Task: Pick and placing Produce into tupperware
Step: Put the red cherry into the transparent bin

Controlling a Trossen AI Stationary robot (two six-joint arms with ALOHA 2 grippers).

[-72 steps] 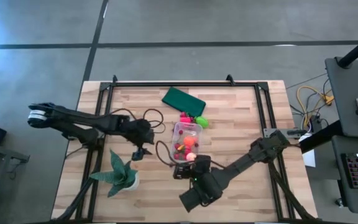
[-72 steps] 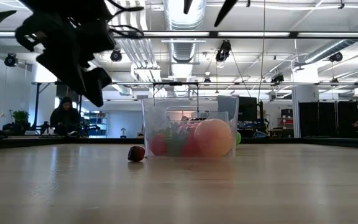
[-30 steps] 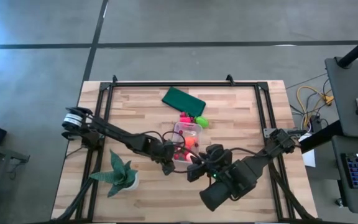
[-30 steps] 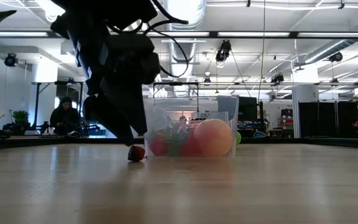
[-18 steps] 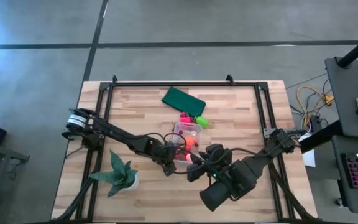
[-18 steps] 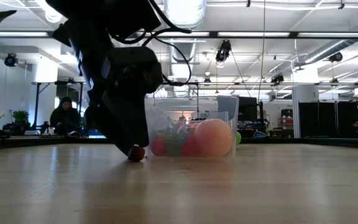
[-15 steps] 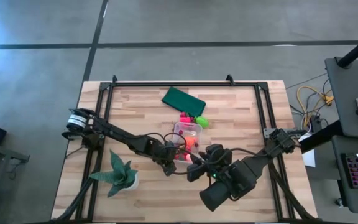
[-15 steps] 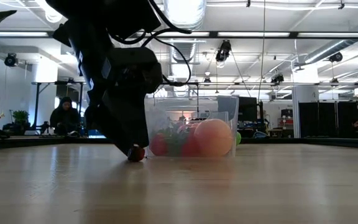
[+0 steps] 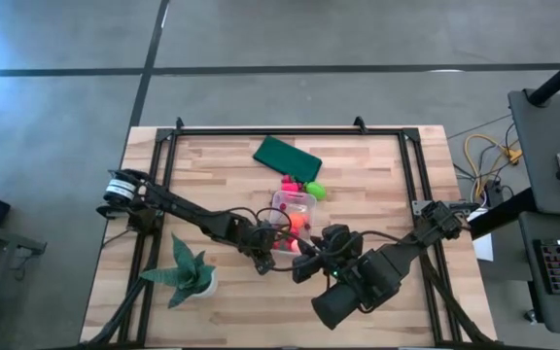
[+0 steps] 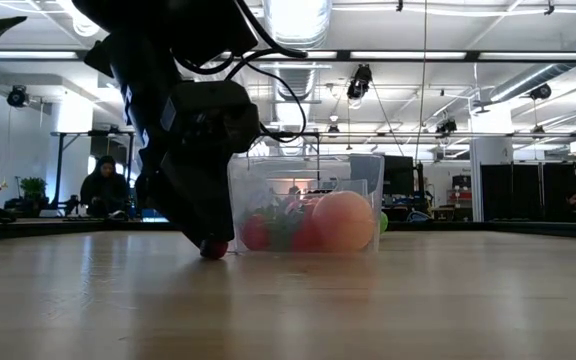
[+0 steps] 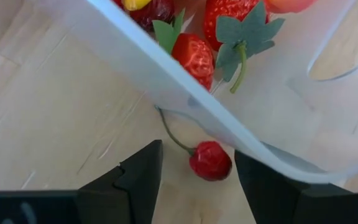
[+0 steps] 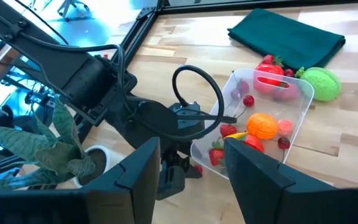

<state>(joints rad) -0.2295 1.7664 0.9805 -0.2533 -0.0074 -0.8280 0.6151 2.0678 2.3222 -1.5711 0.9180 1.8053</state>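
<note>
The clear tupperware (image 9: 291, 216) stands mid-table and holds strawberries, an orange ball (image 12: 262, 125) and dark berries. A lone dark red berry (image 11: 210, 160) with a thin stem lies on the wood by the box's near left corner. My left gripper (image 11: 196, 180) is down at the table, open, one finger on each side of that berry; I see no touch. My right gripper (image 12: 188, 186) hangs open and empty above the near half of the table. A lime-green piece (image 9: 314, 190) and a red piece (image 9: 289, 182) lie past the box's far end.
A flat dark green rectangle (image 9: 287, 156) lies toward the far edge. A spiky potted plant (image 9: 189, 273) stands near the front left. A black cable (image 12: 197, 93) loops over the left arm beside the box. Bare wood stretches along the table's right side.
My left gripper has sunk the last bit to the tabletop, so that its fingers now stand around the loose berry beside the box. The box and its contents have stayed where they were.
</note>
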